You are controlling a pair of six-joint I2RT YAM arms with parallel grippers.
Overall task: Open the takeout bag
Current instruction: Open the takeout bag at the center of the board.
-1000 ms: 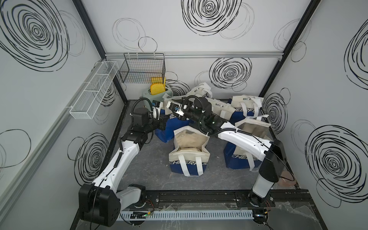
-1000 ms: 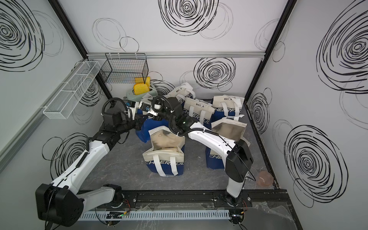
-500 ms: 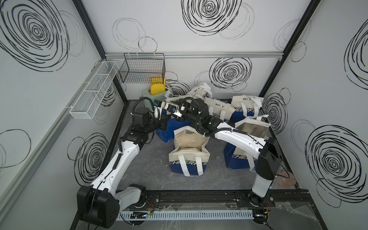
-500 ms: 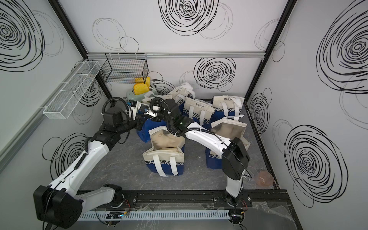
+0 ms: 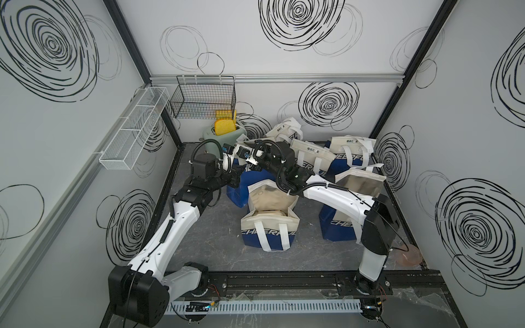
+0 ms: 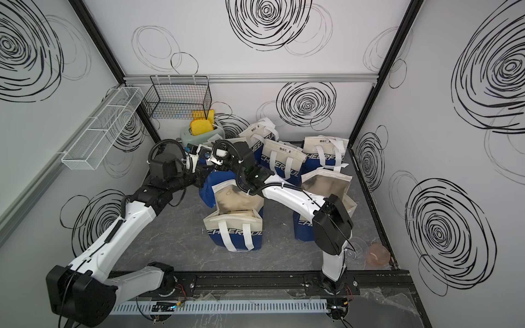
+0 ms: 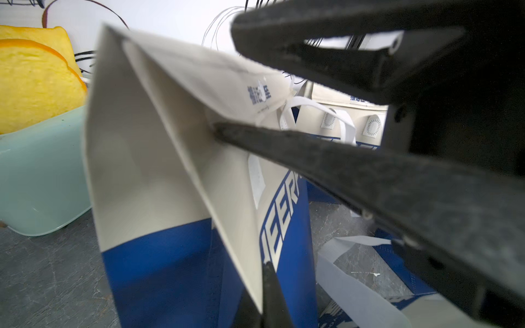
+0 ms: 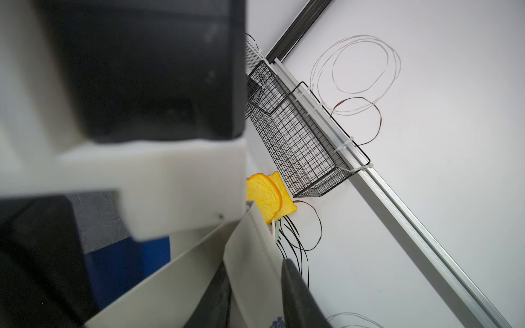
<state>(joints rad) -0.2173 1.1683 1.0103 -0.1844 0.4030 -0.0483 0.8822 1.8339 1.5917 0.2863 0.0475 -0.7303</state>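
Left gripper (image 7: pixel 227 79) pressed together on the top fold of the white-and-blue fabric takeout bag (image 7: pixel 147 170), just beside the mint-green plastic toaster (image 7: pixel 37 176).
The bag's folded white top panel is pinched between the 2 black fingers (image 7: pixel 312 159) of that gripper. 2 yellow toast slices (image 7: pixel 34 76) are held in the toaster. The right gripper (image 8: pixel 255 267) is placed at the bag's serrated top flap, which lies between its 2 dark fingers; whether the flap is pinched cannot be told. In both top views the bag (image 5: pixel 237 196) (image 6: pixel 208 188) is found in front of the toaster, on the grey tabletop (image 5: pixel 216 241).
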